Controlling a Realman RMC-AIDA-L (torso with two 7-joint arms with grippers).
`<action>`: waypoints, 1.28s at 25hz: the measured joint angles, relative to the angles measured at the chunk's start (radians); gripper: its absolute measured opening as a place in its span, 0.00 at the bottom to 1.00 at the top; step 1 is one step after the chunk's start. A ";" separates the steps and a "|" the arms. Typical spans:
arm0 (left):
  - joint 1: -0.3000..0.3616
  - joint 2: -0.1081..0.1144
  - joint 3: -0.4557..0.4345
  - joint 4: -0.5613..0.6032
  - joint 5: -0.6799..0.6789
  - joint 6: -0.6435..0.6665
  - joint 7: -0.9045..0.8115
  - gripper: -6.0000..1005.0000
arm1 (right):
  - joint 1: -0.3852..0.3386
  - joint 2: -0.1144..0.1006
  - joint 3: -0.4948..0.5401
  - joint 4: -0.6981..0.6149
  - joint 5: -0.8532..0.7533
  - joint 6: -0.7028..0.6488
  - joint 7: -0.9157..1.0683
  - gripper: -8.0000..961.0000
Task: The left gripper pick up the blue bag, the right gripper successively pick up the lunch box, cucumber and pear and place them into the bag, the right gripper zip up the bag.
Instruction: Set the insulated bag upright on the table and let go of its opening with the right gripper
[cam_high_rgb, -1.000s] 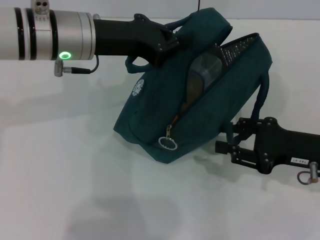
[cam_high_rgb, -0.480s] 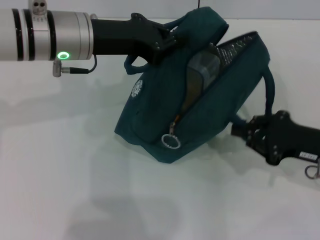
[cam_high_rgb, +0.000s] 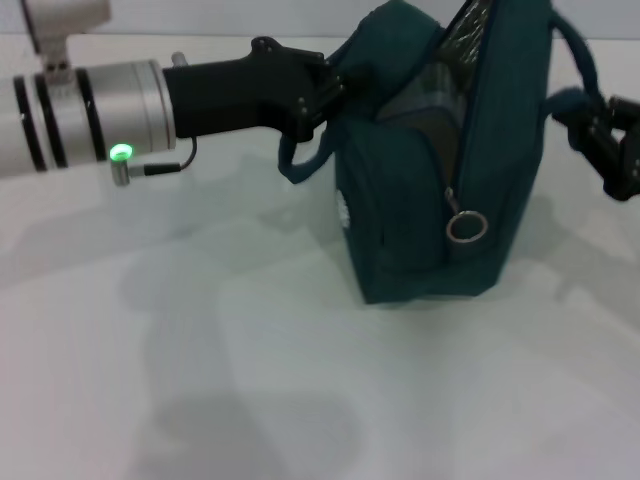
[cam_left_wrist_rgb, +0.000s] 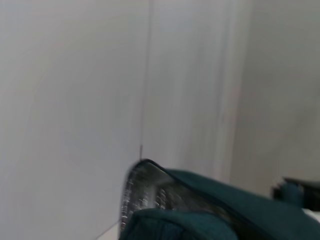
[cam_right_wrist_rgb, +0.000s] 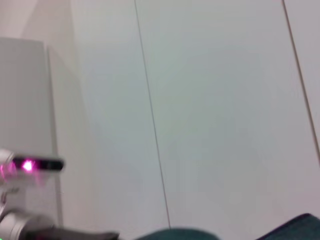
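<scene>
Matte white table (cam_high_rgb: 200, 380); soft teal fabric bag (cam_high_rgb: 410, 250) (silvery lining) upright.

No text, number or brand can be read in these views. The bag (cam_high_rgb: 420, 200) has a small white round emblem (cam_high_rgb: 343, 211) on its side, but it is seen from the edge and its content cannot be made out.

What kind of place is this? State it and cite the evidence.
Probably a lab or robot test room, not a home: a bare white table, plain pale panelled walls, and only the bag held by both end effectors.
</scene>
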 joint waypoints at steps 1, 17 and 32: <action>0.013 -0.001 0.001 -0.029 -0.037 0.021 0.069 0.06 | 0.005 -0.002 -0.001 -0.014 0.001 -0.001 0.016 0.09; 0.083 -0.009 0.008 -0.414 -0.345 0.245 0.660 0.06 | 0.012 -0.009 -0.005 -0.006 -0.101 -0.049 0.065 0.08; 0.057 -0.013 0.012 -0.492 -0.373 0.207 0.675 0.06 | -0.028 -0.002 0.005 0.004 -0.094 -0.071 0.058 0.13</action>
